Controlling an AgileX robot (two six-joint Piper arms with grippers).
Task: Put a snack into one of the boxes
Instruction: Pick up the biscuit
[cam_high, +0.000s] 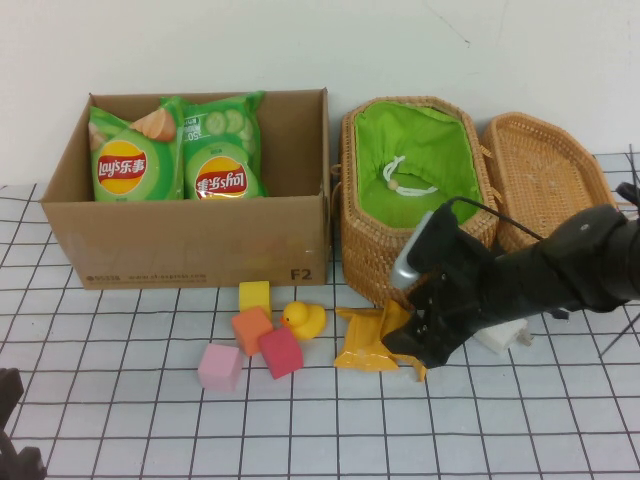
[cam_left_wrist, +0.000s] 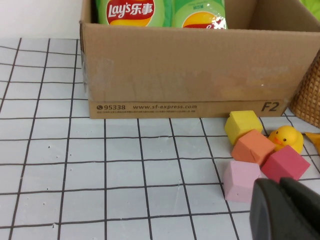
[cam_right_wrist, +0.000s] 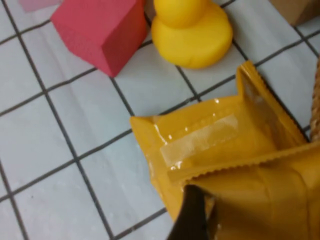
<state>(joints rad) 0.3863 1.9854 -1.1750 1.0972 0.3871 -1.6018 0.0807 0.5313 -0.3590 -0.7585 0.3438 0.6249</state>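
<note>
The right gripper (cam_high: 415, 340) hangs low, fingers (cam_right_wrist: 192, 215) apart; the left gripper (cam_left_wrist: 285, 210) sits closed.

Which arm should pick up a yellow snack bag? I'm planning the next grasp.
The right. The right gripper is open directly over the yellow snack bags, beside the wicker basket. The left gripper is shut, high at the near left corner, left of the foam cubes.

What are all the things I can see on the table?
Brown cardboard box: one, back left.
Green chip bags: two, inside that box.
Woven wicker basket: one, green lining, back centre.
Wicker lid: one, right of basket.
Foam cubes: four; yellow, orange, red, pink; front of box.
Yellow rubber duck: one, beside cubes.
Yellow snack packets: two, before basket.
Right tool: open, at packets.
Left tool: shut, near left corner.
</note>
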